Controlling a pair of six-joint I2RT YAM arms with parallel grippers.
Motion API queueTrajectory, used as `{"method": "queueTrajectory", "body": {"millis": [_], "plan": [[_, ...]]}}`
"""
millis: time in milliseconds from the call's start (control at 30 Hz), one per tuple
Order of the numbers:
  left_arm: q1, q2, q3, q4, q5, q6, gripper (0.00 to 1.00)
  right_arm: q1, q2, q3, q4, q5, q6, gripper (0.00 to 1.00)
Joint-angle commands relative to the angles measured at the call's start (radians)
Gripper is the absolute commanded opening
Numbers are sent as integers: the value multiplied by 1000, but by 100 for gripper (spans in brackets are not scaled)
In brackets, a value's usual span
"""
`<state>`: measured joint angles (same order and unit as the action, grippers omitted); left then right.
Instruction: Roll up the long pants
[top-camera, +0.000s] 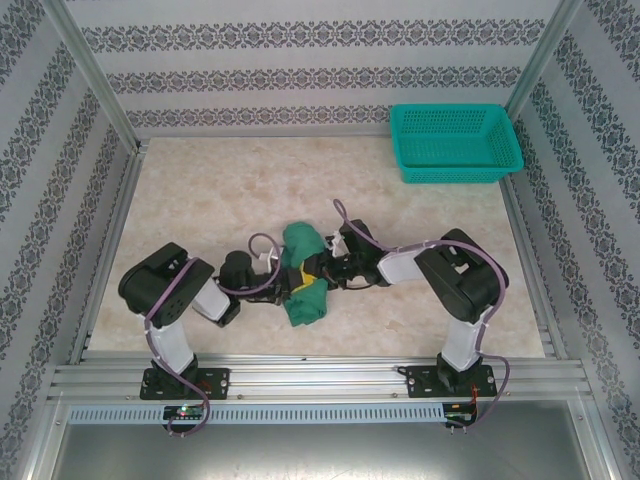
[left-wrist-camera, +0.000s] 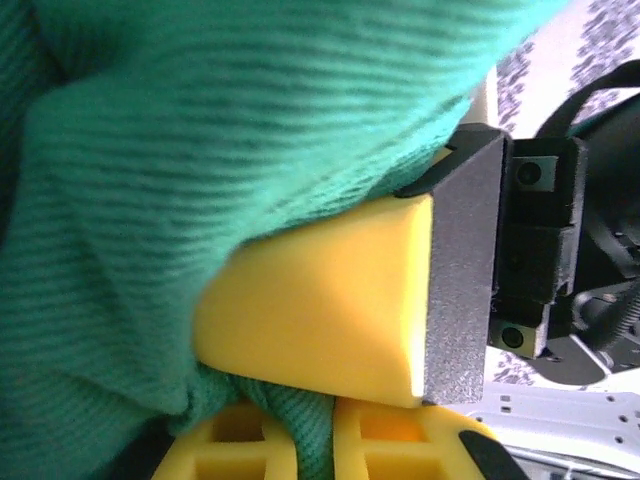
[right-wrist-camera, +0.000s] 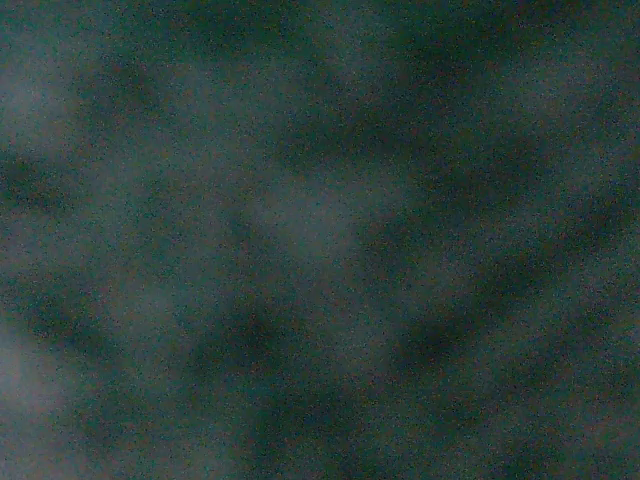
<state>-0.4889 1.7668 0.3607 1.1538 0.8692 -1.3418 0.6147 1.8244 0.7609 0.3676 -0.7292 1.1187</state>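
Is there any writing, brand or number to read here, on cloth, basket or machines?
None can be read. The long pants are plain green, the basket bears no label, the walls carry only a pattern. Any marks on the left arm and right arm are too small to tell.

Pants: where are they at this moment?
In the top view the pants lie bunched near the middle of the table, between the left end effector and the right end effector, well short of the teal basket at the far right.

Bunched long pants (top-camera: 304, 300) between left gripper (top-camera: 287, 283) and right gripper (top-camera: 325, 268), both touching cloth; teal basket (top-camera: 455, 143) far-right corner.
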Motion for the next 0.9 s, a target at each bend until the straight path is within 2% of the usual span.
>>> {"method": "queueTrajectory", "body": {"millis": [0, 67, 133, 200, 367, 533, 633, 867], "plan": [[-6, -194, 217, -684, -92, 401, 10, -1, -69, -7, -318, 133, -135, 0], [-14, -306, 347, -1020, -197, 587, 10, -23, -117, 30, -433, 172, -192, 0], [-10, -395, 430, -1157, -262, 654, 14, -50, -140, 67, -509, 185, -231, 0], [-8, -466, 489, -1229, -325, 668, 33, -80, -146, 106, -558, 187, -254, 0], [-4, -534, 523, -1246, -394, 676, 49, -116, -127, 253, -704, 213, -316, 0], [-4, -517, 531, -1315, -453, 723, 44, -139, -114, 386, -808, 243, -359, 0], [-4, -492, 506, -1292, -467, 739, 38, -180, -111, 517, -896, 269, -398, 0], [-4, -378, 523, -1281, -461, 785, 27, -317, 26, 1002, -1101, 305, -460, 0]]}}
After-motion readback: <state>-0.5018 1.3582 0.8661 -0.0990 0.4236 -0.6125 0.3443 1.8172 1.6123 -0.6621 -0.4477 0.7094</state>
